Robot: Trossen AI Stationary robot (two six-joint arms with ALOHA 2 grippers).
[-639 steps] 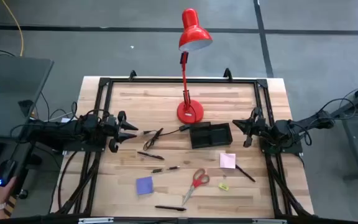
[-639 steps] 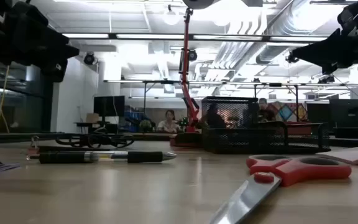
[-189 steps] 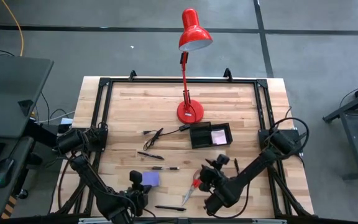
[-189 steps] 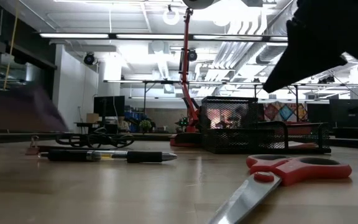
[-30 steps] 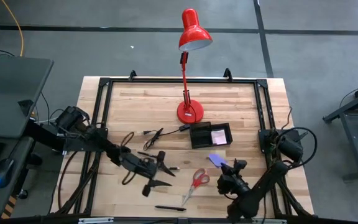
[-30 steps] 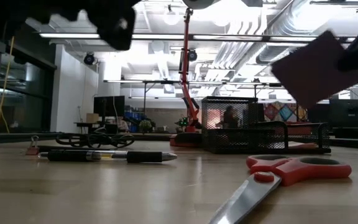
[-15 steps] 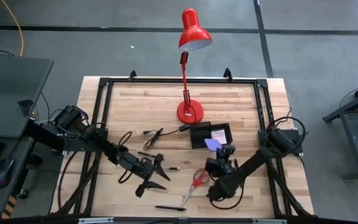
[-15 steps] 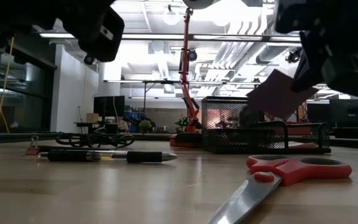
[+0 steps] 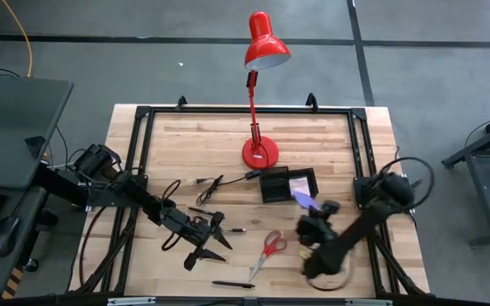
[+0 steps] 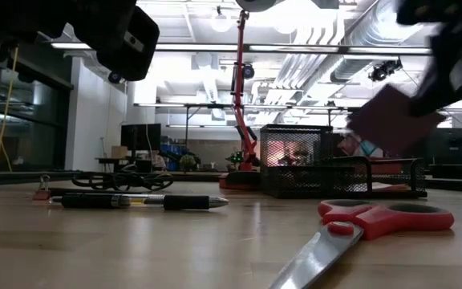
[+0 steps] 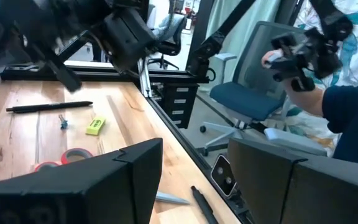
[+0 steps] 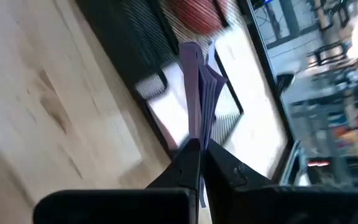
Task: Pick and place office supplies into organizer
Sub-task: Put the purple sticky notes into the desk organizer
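Purple pad (image 9: 303,198): one; scissors (image 9: 269,247): one; organizer (image 9: 274,184): one.

Purple sticky pad (image 9: 303,199); red-handled scissors (image 9: 268,250); black organizer (image 9: 275,184); red lamp (image 9: 262,85); pale striped wooden table (image 9: 228,136); yellow-green piece (image 11: 95,126).

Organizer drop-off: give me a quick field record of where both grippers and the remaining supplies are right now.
right gripper: shut on purple sticky-note pad, at the organizer edge
organizer contents: pink sticky-note pad
left gripper: open, empty, over the table left of the scissors
loose on table: scissors, pen near front edge
lamp: behind organizer
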